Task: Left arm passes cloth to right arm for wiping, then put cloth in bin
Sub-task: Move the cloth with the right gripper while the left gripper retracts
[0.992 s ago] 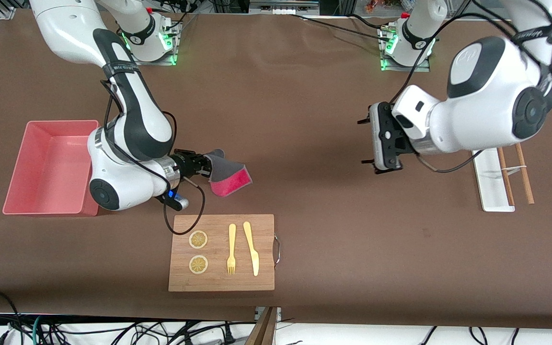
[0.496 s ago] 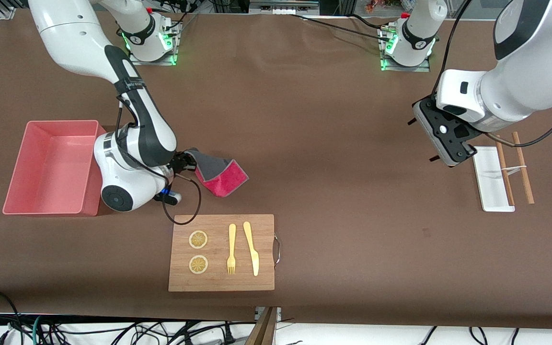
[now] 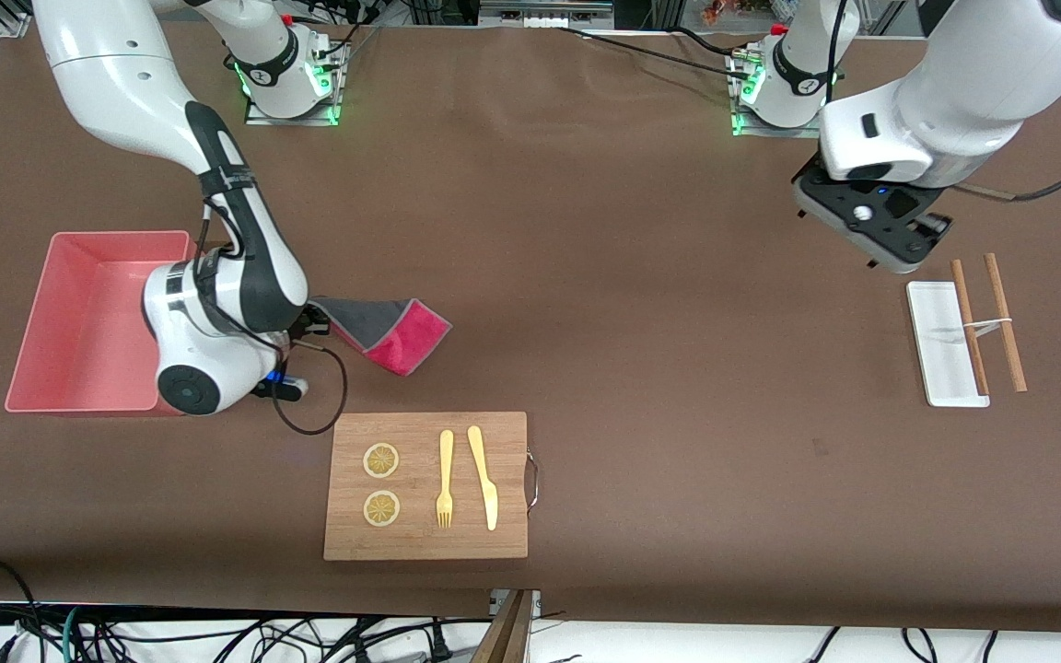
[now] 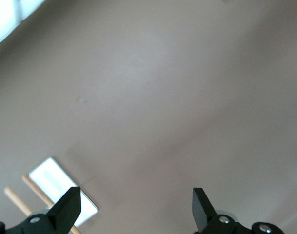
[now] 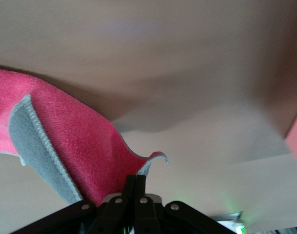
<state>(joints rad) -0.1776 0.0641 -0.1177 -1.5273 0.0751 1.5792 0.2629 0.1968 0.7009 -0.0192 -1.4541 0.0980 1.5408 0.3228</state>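
The cloth, grey on top with a red-pink folded end, hangs low over the brown table between the bin and the cutting board. My right gripper is shut on one corner of it. In the right wrist view the shut jaws pinch the red-pink cloth. The salmon-pink bin stands beside the right arm at the right arm's end of the table, holding nothing. My left gripper hangs open and holds nothing, above the table near the white tray; it shows in the left wrist view too.
A wooden cutting board with two lemon slices, a yellow fork and a yellow knife lies nearer the front camera than the cloth. A small white tray and two wooden chopsticks lie at the left arm's end.
My right gripper has carried the cloth toward the bin and lower. The left arm has drawn away from the table's middle toward its own base, its open gripper turning downward.
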